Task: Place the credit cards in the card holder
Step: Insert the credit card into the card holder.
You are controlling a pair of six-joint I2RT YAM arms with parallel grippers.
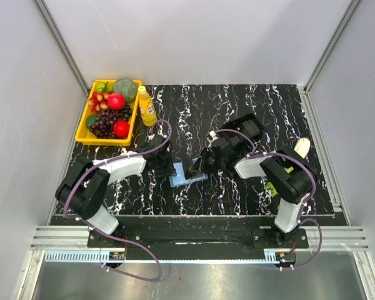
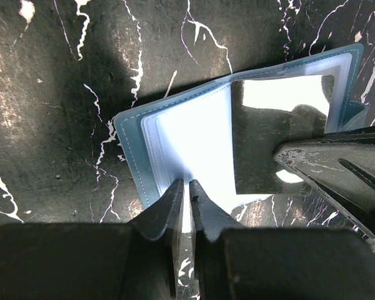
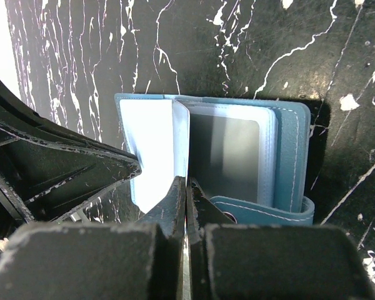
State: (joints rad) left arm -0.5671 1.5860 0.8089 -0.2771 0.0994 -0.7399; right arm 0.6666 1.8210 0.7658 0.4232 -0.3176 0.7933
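Observation:
The blue card holder (image 1: 186,179) lies open on the black marbled table between both grippers. In the left wrist view its teal cover (image 2: 132,156) is at the left with clear sleeves fanned out over it. My left gripper (image 2: 187,182) is shut on the near edge of a pale sleeve. My right gripper (image 3: 186,181) is shut on a thin dark, shiny credit card (image 2: 272,134) that stands on edge over the sleeves. The right gripper's fingers (image 2: 325,164) come in from the right of that view. Another grey credit card (image 3: 228,156) sits in a sleeve on the right-hand page.
A yellow tray (image 1: 106,141) of fruit stands at the back left, with a small yellow bottle (image 1: 147,106) beside it. A pale banana-shaped object (image 1: 302,148) lies at the right by the right arm. A black box-like object (image 1: 245,127) is behind the right gripper.

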